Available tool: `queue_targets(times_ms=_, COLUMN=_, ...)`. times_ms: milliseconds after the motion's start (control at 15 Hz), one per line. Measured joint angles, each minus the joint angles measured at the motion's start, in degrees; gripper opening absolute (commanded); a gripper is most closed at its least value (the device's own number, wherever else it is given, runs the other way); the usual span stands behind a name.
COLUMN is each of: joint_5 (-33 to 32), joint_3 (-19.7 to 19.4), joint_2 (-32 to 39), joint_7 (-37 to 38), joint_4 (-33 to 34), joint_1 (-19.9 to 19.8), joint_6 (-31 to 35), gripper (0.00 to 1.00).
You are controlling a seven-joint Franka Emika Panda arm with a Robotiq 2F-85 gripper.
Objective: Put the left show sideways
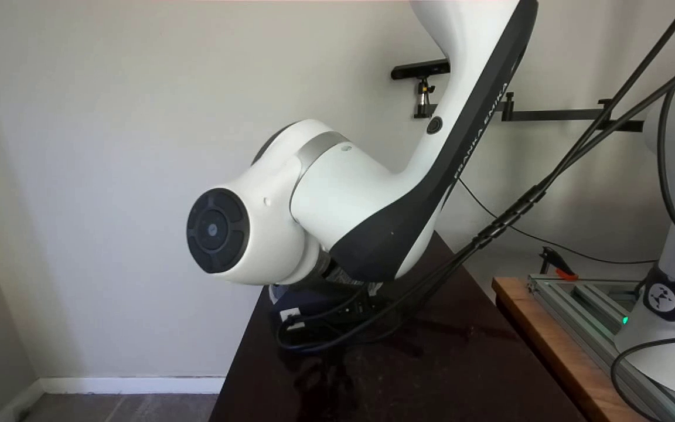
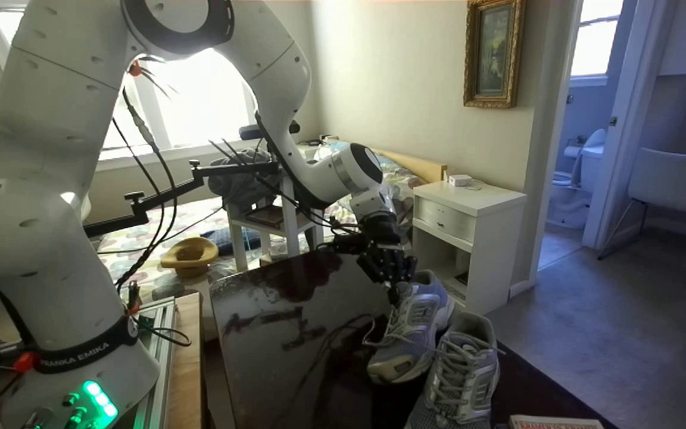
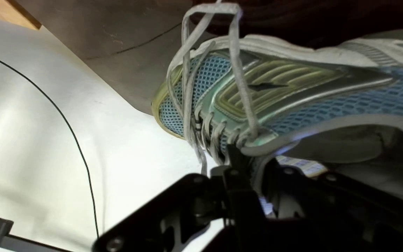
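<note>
Likely the grasp — right of centre in the wrist view, the hand (image 3: 253, 158) looks pinched on a shoe (image 3: 292, 94). Next: let go of it.

We saw a bright window (image 2: 200, 101) beyond the bed (image 2: 182, 214). On the pale wall (image 2: 390, 77) we noticed a gold-framed picture (image 2: 493, 53) above a white nightstand (image 2: 495, 250).

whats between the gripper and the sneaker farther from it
The nearer sneaker lies between the gripper and the farther sneaker, as an exterior view shows. The gripper touches the nearer sneaker.
</note>
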Motion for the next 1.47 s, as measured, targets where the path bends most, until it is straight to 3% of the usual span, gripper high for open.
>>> queue_targets(times_ms=667, joint_5=-2.28, joint_3=1.35, joint_2=1.06, joint_7=-1.58, joint_4=1.26, joint_1=-0.12, joint_6=0.26, gripper=0.04)
queue_targets(times_ms=867, joint_5=-2.28, joint_3=1.41, joint_2=1.06, joint_7=-2.97, joint_4=1.30, joint_1=-0.13, joint_6=0.46, gripper=0.42)
queue_targets(times_ms=1400, joint_5=-2.28, joint_3=1.96, joint_2=1.36, joint_7=-6.63, joint_4=1.30, joint_1=-0.14, joint_6=3.18, gripper=0.96)
queue_targets(times_ms=1467, joint_5=-2.28, joint_3=1.99, joint_2=1.36, joint_7=-6.90, joint_4=1.30, joint_1=-0.14, joint_6=3.29, gripper=0.99)
